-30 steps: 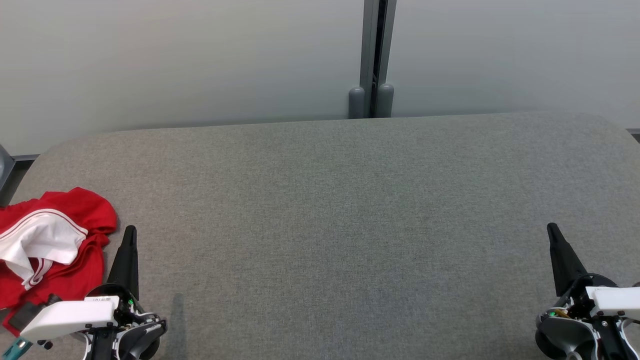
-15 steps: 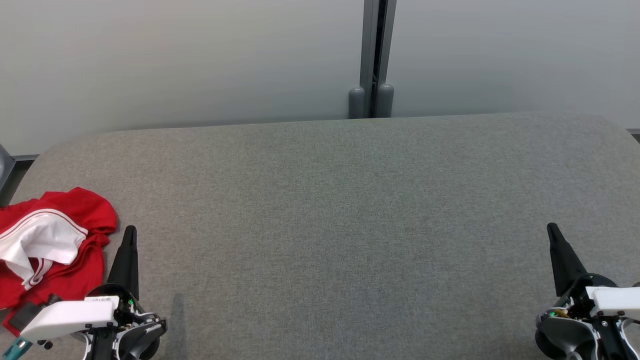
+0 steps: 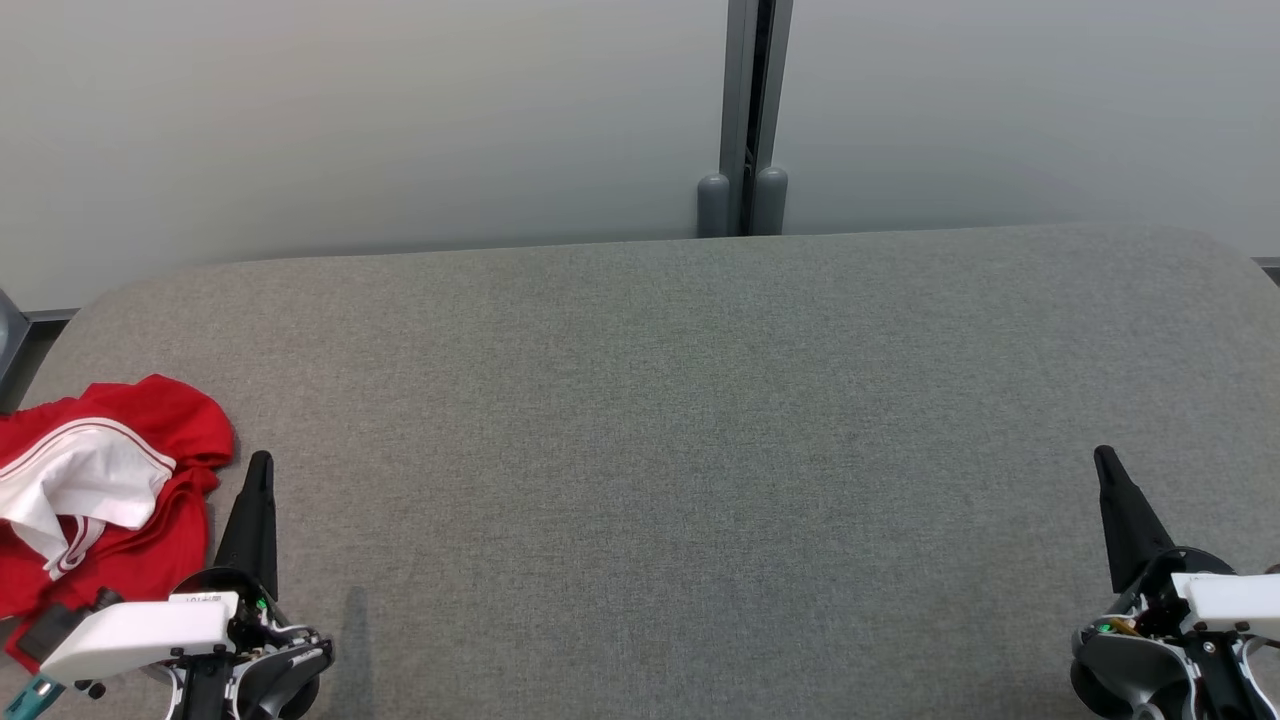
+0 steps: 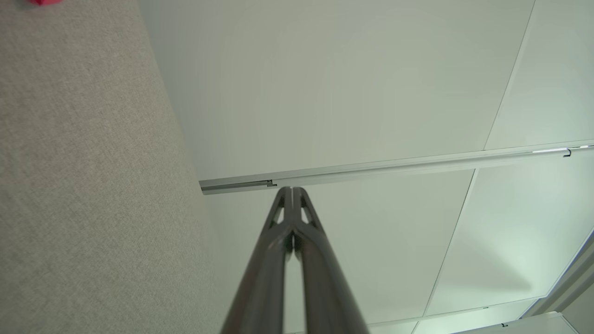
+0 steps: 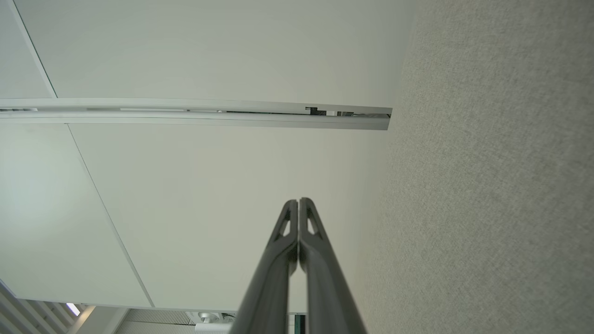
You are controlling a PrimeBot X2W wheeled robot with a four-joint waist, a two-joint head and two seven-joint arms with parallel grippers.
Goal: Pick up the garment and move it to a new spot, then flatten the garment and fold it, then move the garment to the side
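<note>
Black fingers of left gripper [image 4: 291, 189] pressed together, nothing held. Right gripper [image 5: 297, 200] same: tips touching, empty. Both at near edge of grey fabric table [image 3: 640, 400], well apart. Red-and-white garment [image 3: 165, 420] crumpled at table's left edge, just beside left gripper. Pale wall panels [image 3: 400, 120] behind.

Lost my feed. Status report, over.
Left pincer shut, empty; right pincer shut, empty. Red garment crumpled, left edge of table, untouched. Nothing in the way.
</note>
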